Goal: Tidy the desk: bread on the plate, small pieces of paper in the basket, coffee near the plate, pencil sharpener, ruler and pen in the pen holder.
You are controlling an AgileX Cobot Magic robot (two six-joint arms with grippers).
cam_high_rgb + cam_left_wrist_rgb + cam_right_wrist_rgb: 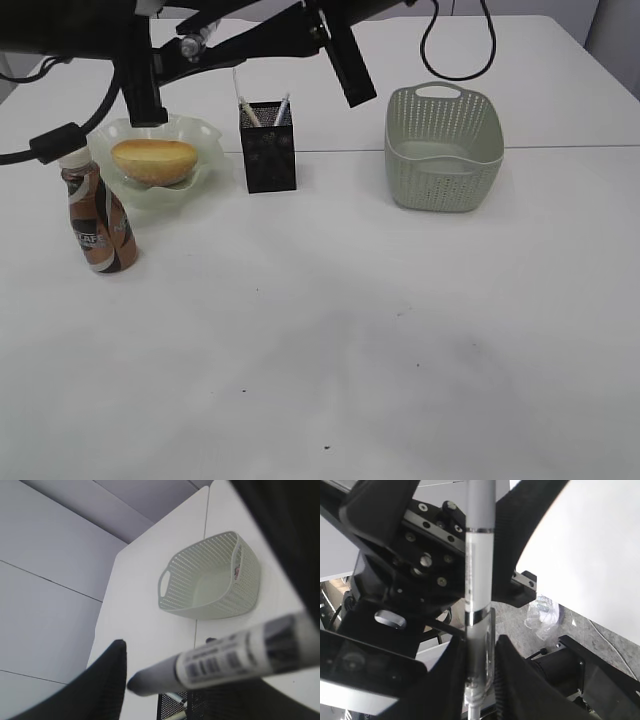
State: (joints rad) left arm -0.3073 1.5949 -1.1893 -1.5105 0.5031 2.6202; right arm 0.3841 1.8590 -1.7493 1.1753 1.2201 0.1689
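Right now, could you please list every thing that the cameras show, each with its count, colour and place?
bread: one, golden brown, lying on the plate.
plate: one, pale green glass with wavy rim, back left of the desk.
coffee: one bottle, brown and white with white cap, upright in front of the plate's left edge.
pen holder: one, black mesh, upright at the middle back, right of the plate, with two white-tipped sticks inside.
basket: one, pale grey-green, perforated, back right.
desk: one, white.
pen: one, grey and white, raised above the desk.
right gripper: one, black, shut on the pen.
left gripper: one, black, jaws apart around the pen.
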